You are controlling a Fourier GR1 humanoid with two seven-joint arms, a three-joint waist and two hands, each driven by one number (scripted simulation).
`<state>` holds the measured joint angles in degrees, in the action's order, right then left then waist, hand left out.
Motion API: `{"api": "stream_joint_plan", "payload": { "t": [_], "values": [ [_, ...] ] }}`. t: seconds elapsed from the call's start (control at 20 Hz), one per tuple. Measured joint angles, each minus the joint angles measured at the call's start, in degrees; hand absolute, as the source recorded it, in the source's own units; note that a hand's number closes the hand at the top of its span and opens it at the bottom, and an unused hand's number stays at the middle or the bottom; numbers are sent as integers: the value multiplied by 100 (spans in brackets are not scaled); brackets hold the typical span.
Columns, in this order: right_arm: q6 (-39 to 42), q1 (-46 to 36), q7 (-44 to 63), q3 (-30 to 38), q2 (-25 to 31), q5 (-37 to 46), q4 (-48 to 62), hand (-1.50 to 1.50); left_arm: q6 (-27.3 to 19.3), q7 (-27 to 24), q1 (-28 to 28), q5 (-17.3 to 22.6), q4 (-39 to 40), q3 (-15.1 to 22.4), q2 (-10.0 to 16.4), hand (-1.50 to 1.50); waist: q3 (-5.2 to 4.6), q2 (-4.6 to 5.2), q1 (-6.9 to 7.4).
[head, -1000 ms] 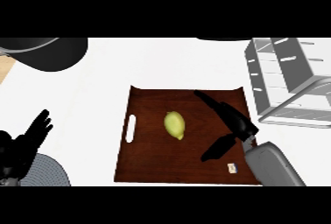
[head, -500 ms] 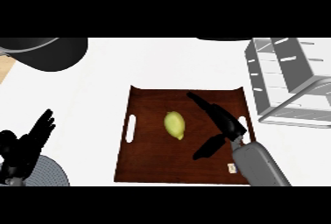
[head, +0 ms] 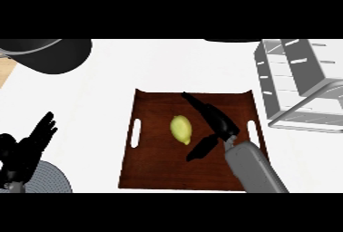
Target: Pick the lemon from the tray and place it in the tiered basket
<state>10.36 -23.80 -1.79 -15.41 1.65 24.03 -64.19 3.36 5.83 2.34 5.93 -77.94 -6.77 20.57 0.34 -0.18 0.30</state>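
Note:
A yellow lemon (head: 180, 129) lies near the middle of the dark brown tray (head: 154, 165). My right hand (head: 216, 120) hovers over the tray just right of the lemon, open, its fingers stretched toward the tray's far edge and its thumb pointing back down to the left. A narrow gap shows between the hand and the lemon. The grey tiered basket (head: 303, 86) stands at the upper right, beyond the tray's right edge. My left hand (head: 26, 149) rests open at the lower left, fingers up, off the tray.
A black pan or bowl (head: 50, 54) sits at the top left corner. A grey round plate (head: 47, 181) shows at the bottom left under the left hand. The white counter (head: 167, 63) surrounds the tray.
My right hand has shifted left across the tray, closing in on the lemon's right side. The left hand has drifted slightly right. The lemon has not moved.

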Motion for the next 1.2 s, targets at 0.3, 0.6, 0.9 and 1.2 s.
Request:
{"api": "stream_joint_plan", "payload": {
  "t": [0.3,0.6,0.9,1.2],
  "values": [
    [-303,-287,-222,-93,-125,-71,663,-150,127,36,-27,-77,3,-148,-55,0,-6,5,9],
    [-571,-609,-386,-440,-120,-349,1199,150,213,308,-66,-134,-92,-246,-111,0,-30,-3,15],
    [-1016,-685,-1138,-754,-49,-442,1412,150,144,372,-100,-260,-137,-273,-216,0,-44,-18,13],
    [-1385,-362,-1061,-807,-119,-599,815,150,205,261,-100,-335,-58,-351,-274,0,-20,-10,-11]
  ]
}}
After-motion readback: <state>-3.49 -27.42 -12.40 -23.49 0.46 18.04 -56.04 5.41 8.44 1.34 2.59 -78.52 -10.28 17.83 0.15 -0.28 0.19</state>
